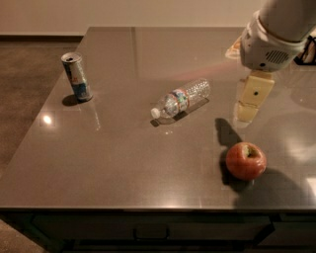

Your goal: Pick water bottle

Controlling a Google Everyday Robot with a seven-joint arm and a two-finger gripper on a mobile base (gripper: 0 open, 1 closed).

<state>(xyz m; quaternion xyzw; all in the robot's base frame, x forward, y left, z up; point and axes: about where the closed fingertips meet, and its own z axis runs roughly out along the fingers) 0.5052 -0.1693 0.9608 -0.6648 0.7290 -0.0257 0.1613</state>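
Dim room, glossy dark bench (123, 173) in warm light.
A pale wall (148, 12) runs behind, and a dark skirting strip (39, 37) meets brown carpet (24, 84) at the left. Lamp glare (47, 119) spots the bench's left part. A drawer pull (150, 231) shows below its front edge. The claw (246, 111) hangs over the bench's right side.

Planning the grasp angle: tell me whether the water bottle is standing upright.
No, the water bottle lies on its side on the table, while the gripper hangs apart from it, beyond the apple.
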